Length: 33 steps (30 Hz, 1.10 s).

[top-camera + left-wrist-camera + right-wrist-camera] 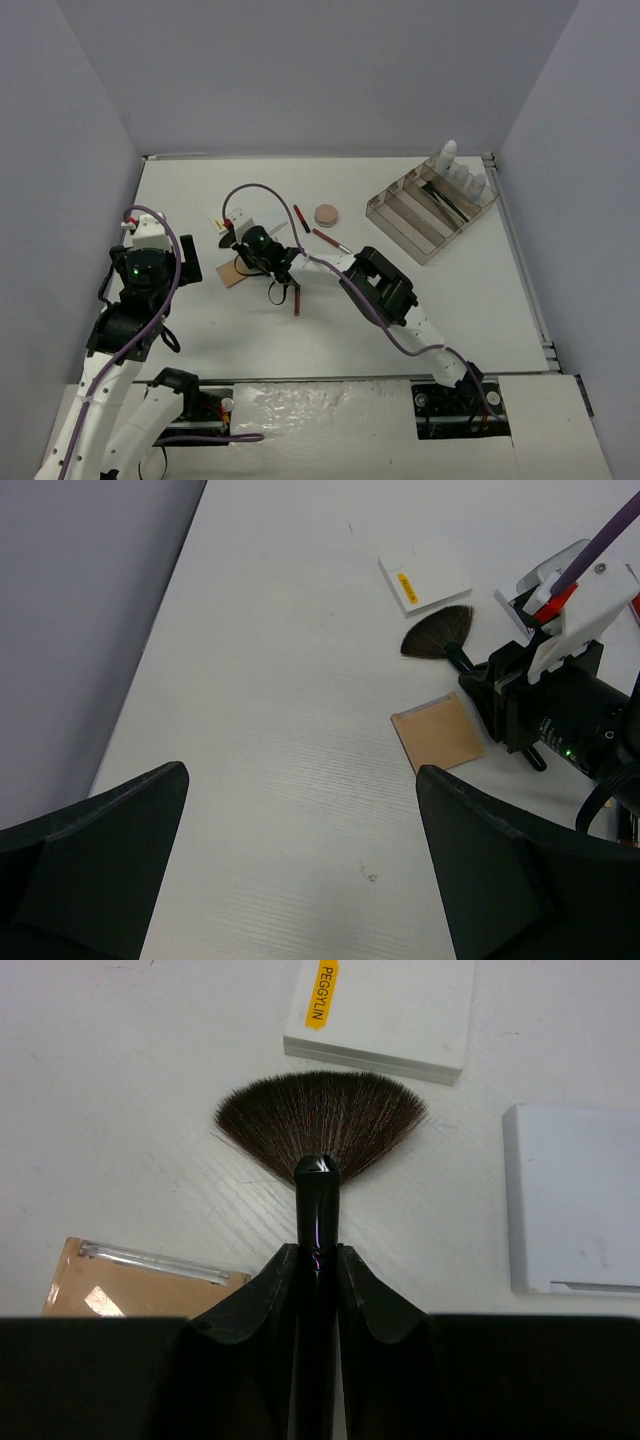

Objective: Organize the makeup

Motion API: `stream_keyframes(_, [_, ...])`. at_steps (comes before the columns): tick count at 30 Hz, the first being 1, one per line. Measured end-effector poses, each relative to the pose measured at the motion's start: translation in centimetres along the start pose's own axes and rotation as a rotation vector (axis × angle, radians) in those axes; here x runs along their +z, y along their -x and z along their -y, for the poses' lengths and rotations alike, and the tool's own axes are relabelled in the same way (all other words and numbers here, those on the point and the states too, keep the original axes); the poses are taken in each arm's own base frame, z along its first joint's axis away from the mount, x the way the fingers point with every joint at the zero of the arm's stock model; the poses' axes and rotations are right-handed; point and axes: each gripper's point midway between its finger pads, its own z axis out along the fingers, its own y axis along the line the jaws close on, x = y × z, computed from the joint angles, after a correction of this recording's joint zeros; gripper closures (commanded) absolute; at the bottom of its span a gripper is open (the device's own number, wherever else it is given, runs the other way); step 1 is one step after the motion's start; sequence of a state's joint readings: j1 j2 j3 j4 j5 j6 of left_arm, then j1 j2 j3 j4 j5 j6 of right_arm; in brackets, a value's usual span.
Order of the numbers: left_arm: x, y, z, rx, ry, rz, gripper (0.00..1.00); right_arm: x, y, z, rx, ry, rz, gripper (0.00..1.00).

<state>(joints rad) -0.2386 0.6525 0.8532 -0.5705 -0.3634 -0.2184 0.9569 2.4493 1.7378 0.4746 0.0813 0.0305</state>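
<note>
As the right hand [317,1260] grips the fan brush [320,1110], square pads [385,1005] lie nearby.

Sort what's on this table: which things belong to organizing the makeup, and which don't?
Job: fan brush in the right gripper, tan pad, white labelled pad, pink compact, red pencils, white-capped bottles, divided clear tray.
Not makeup: purple cables.

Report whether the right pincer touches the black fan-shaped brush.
Touching: right wrist view shows the right pincer clamped on the handle of the black fan-shaped brush, no gap.
</note>
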Motion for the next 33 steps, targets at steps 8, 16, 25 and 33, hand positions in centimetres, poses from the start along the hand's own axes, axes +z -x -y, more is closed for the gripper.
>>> stream_keyframes(8, [0.0,0.0,0.0,0.000,0.000,0.000,0.03,-1.3,1.2,0.6,-0.091,-0.002,-0.022,1.00])
stream_keyframes(16, [0.0,0.0,0.0,-0.001,-0.001,0.002,0.03,-11.2,15.5,6.6,-0.187,-0.035,0.157,1.00])
stream_keyframes(25, [-0.3,0.2,0.1,-0.007,-0.012,0.012,0.03,-24.5,13.9,36.7,-0.255,-0.428,0.086,1.00])
stream_keyframes(33, [-0.4,0.2,0.2,-0.009,-0.022,0.015,0.03,-29.2,0.7,48.4,-0.174,-0.494,-0.177,1.00])
